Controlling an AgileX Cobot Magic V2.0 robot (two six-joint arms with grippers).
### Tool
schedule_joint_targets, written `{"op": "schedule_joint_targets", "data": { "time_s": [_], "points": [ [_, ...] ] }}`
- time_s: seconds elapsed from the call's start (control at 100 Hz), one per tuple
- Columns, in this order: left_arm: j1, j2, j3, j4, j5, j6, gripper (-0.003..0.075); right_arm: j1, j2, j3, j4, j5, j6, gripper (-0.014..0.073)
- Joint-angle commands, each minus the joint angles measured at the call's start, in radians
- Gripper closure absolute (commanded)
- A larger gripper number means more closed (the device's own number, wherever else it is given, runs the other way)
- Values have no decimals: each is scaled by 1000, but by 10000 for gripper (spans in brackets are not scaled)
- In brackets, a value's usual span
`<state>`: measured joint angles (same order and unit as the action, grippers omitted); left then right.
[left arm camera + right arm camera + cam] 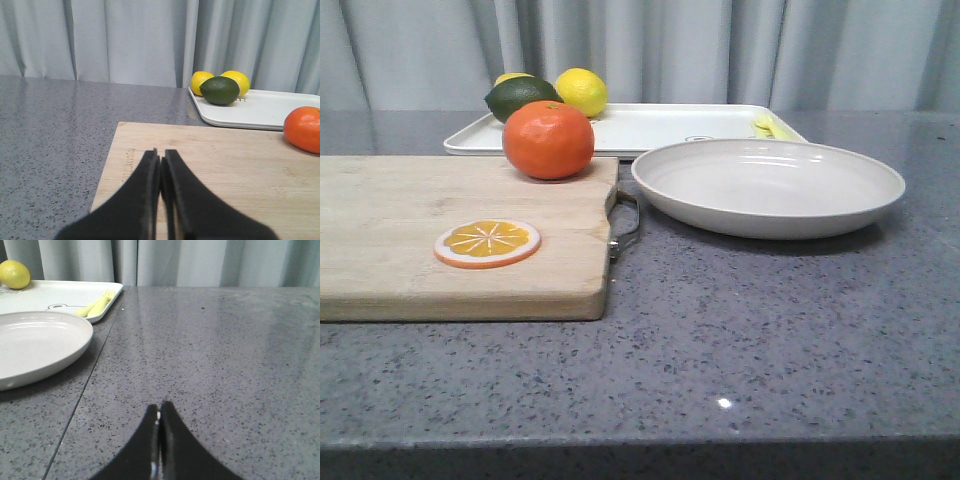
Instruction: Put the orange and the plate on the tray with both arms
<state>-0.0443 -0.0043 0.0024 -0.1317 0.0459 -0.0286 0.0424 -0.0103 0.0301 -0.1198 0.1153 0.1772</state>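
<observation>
Front view gives you, from left to right, the pale wooden cutting board with a metal handle (460,235) on the speckled grey tabletop (740,350). A flat orange slice disc (487,243) lies on the board, and the whole round glossy orange (548,139) sits at the board's far right corner. Behind it, at the left end of the flat rectangular white tray (650,127), you see a dark green lime (520,97) touching a yellow lemon (581,92), with a second yellow fruit (512,78) partly hidden behind the lime. To the right of the board, the wide shallow off-white plate (767,186) rests on the tabletop just in front of the tray's right part, where a small pale yellow fork-like item (768,127) lies.

Your left claw (161,172) is clenched with nothing between its fingers, hanging over the board's near left part, well apart from the orange (303,128). Your right claw (159,427) is likewise clenched and empty, over bare tabletop, to the right of the plate (35,342).
</observation>
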Motion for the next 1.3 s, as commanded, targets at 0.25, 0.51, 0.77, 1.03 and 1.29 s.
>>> {"op": "schedule_joint_targets", "data": {
  "time_s": [0.25, 0.51, 0.77, 1.03, 1.29],
  "points": [
    [1, -34, 7, -10, -77, -8, 741, -6, -13, -24, -14, -91, -4, 661],
    [1, -34, -3, -10, -79, -8, 741, -6, -13, -25, -14, -137, -4, 661],
    [1, -29, -64, -10, -76, -8, 741, -6, -3, -76, -14, -126, -4, 660],
    [1, 57, -164, -10, -87, -8, 741, -6, 96, -186, -15, -50, -4, 660],
    [1, 201, -263, -10, -91, -8, 741, -6, 250, -324, -15, -1, -4, 660]
  ]
}}
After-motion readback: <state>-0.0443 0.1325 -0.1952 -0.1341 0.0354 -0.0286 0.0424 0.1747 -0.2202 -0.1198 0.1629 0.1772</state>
